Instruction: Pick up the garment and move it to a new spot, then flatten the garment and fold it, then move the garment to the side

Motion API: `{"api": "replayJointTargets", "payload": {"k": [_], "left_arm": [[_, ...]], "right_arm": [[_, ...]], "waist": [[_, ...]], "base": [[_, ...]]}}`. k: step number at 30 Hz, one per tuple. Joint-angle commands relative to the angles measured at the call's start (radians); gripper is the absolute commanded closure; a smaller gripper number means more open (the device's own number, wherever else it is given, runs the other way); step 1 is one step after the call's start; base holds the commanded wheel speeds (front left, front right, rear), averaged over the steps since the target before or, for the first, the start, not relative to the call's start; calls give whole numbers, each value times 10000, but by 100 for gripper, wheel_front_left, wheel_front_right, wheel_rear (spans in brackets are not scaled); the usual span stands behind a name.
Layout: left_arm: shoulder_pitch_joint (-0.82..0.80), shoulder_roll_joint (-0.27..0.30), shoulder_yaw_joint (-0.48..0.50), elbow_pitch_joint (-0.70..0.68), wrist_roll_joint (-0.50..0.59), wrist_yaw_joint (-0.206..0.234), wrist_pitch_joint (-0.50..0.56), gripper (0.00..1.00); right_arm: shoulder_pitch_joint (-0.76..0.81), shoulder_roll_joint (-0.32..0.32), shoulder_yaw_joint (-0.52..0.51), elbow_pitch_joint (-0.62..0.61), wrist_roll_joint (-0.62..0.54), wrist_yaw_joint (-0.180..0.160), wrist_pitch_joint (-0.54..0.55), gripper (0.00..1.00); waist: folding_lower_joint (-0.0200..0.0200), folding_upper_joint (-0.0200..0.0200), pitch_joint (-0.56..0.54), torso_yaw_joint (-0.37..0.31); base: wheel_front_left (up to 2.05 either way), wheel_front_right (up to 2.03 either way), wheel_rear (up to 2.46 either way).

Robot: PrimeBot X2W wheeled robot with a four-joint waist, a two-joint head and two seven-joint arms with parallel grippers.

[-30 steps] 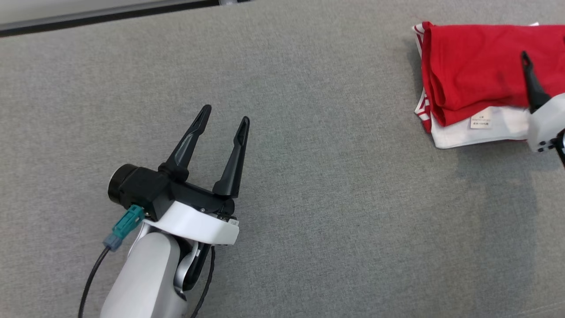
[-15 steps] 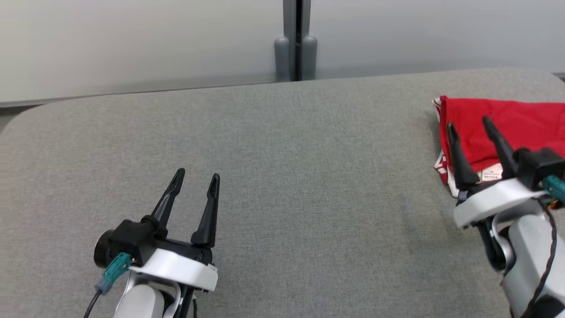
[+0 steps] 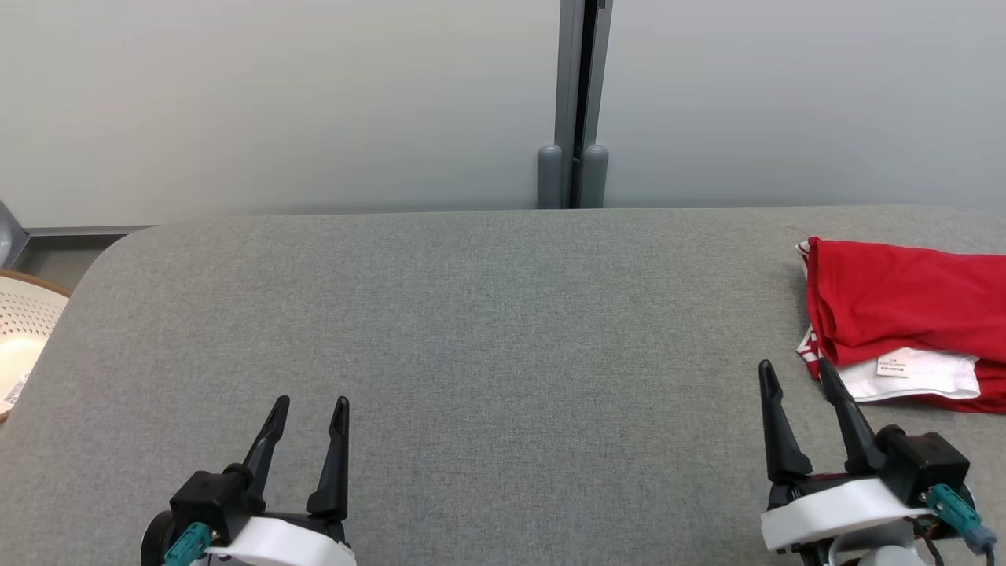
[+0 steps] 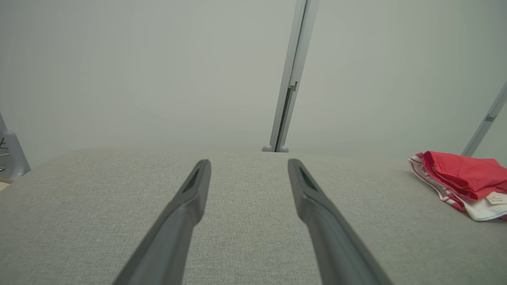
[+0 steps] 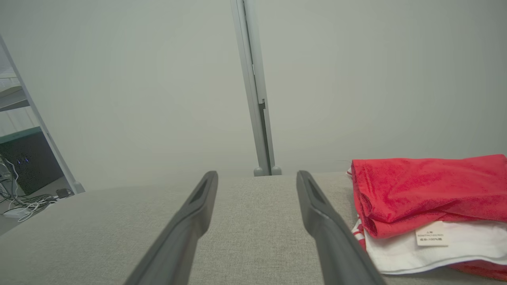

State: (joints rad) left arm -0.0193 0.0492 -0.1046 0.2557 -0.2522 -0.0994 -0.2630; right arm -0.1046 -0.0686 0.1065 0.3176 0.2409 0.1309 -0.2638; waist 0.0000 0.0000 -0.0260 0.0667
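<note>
Head: grey fabric tabletop [image 3: 503, 314], pale wall [image 3: 275, 102] and grey post [image 3: 578, 102] behind; folded red-and-white garment [image 3: 904, 314] lying at the tabletop's right end; left gripper [image 3: 310, 402], right gripper [image 3: 794, 364] both spread | Left wrist: garment well off right | Right wrist: garment near right finger

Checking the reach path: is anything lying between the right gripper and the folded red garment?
Nothing visible does: the open right gripper sits close to the garment, at its left edge, only grey surface between.
</note>
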Motion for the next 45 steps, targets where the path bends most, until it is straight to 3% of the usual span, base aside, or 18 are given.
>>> {"api": "replayJointTargets", "payload": {"k": [1,9,45], "left_arm": [[68,28,65,66,-57,23,-11,0],[150,28,354,-13,-170,116,-11,0],[306,30,411,-176,-557,-175,-11,0]], "right_arm": [[178,14,-157,-124,-115,-6,-4,0],[760,167,-198,-555,-306,-6,-5,0],[593,171,-9,-907,-139,-6,-4,0]], "waist": [[0,0,-6,1],[0,0,-85,-80],[0,0,-82,-143]], "base": [[0,0,0],[0,0,0],[0,0,0]]}}
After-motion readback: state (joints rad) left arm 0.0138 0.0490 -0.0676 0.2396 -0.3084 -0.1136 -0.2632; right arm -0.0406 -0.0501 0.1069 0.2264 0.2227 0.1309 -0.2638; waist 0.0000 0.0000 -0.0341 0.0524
